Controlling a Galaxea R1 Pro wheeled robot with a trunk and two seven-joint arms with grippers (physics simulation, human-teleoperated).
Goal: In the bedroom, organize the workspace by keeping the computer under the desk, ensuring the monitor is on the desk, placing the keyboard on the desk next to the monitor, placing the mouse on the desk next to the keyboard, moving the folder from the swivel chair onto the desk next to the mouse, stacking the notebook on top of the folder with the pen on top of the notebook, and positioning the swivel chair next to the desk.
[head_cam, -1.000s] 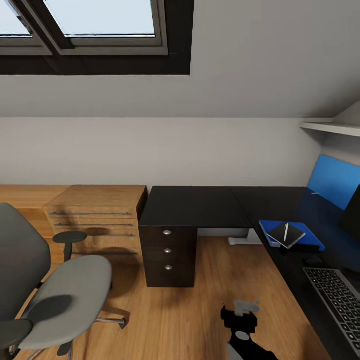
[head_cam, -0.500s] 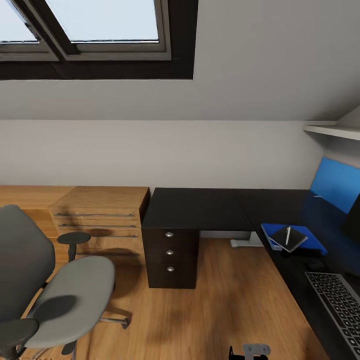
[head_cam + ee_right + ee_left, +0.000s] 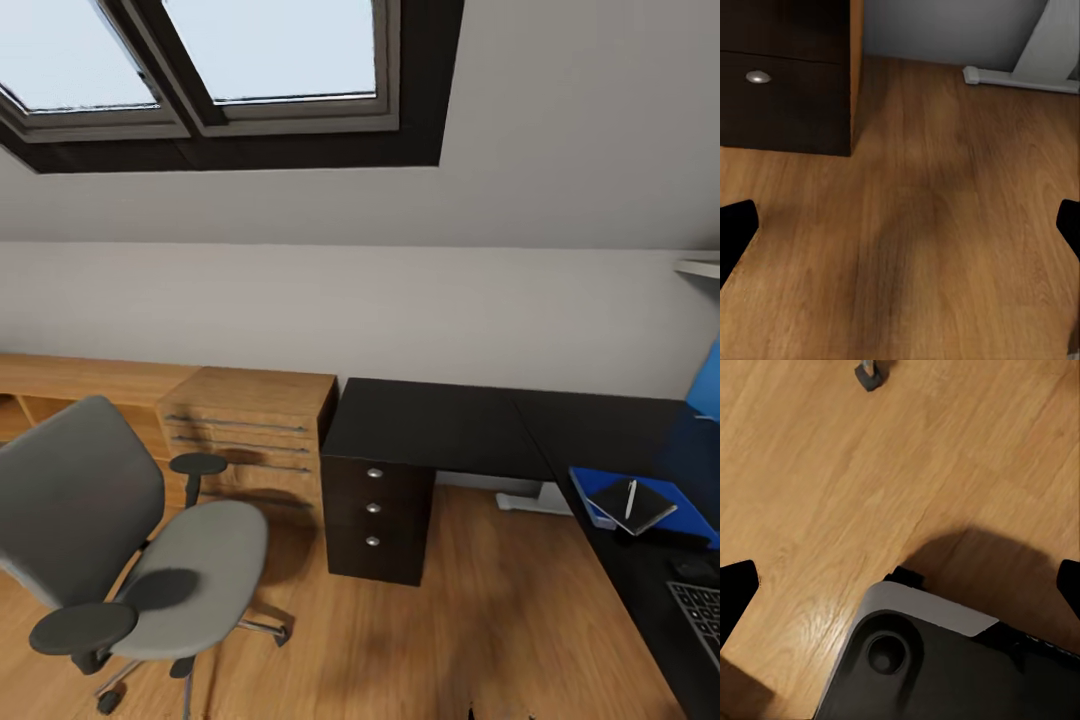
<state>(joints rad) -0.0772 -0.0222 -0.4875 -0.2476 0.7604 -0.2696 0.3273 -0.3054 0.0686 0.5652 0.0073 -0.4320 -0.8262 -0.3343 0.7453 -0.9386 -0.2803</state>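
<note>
The left gripper (image 3: 900,585) and right gripper (image 3: 900,225) both hang spread wide over the wood floor (image 3: 480,620), holding nothing, while the grey swivel chair (image 3: 150,560) stands apart from the black desk (image 3: 450,425) (folder (image 3: 690,505), notebook (image 3: 632,505) and pen (image 3: 630,497) stacked on it).

Swivel chair (image 3: 150,560) sits at left on floor (image 3: 470,620), well apart from tabletop (image 3: 450,430). Wooden drawer chest (image 3: 250,425) behind chair, against back wall, touching drawer unit (image 3: 377,510) on its right. Drawer unit tucked under tabletop's left end. Tabletop runs right along wall, then turns toward camera down right side. On that right stretch: folder (image 3: 600,495), notebook (image 3: 632,505) on top of it, pen (image 3: 630,498) on notebook. Mouse (image 3: 693,570) nearer camera, then keyboard (image 3: 700,610) corner at right edge. Window (image 3: 200,60) up in sloped ceiling.
</note>
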